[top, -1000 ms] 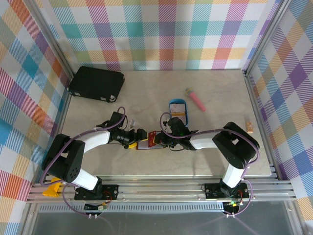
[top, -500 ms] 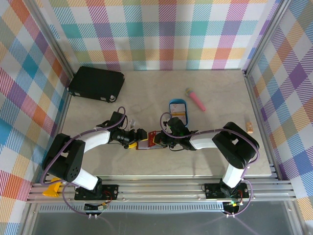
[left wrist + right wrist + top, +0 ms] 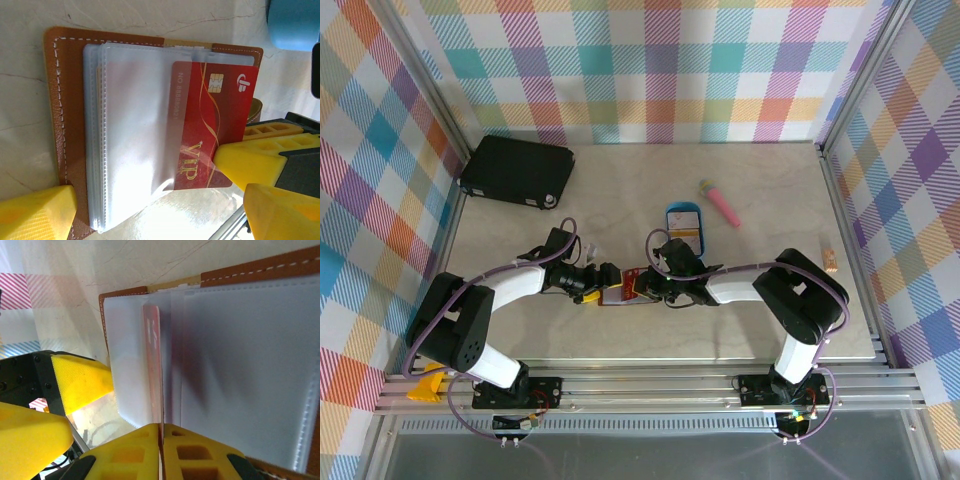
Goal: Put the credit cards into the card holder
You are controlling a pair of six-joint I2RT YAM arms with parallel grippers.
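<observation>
Holder (image 3: 65,100) lies open and flat on surface (image 3: 620,190), between the two hands; clear sleeves (image 3: 135,125) fanned upward.

Right hand (image 3: 161,432) closed tight on the trailing edge of a red card (image 3: 210,125); leading part of card sits under a sleeve, rest sticks out; judged reason: gripping the rear edge leaves the front free to slide into the pocket.

Left hand (image 3: 157,200) wide open, gripping nothing; fingers straddle the holder, probably to brace it against the push; contact with leather not readable.

Counts:
- holder 1
- cards seen clearly 1 (red)
- sleeves several, number not readable
- tray (image 3: 683,222) 1, contents unclear
- stick (image 3: 720,203) 1
- case (image 3: 517,170) 1
</observation>
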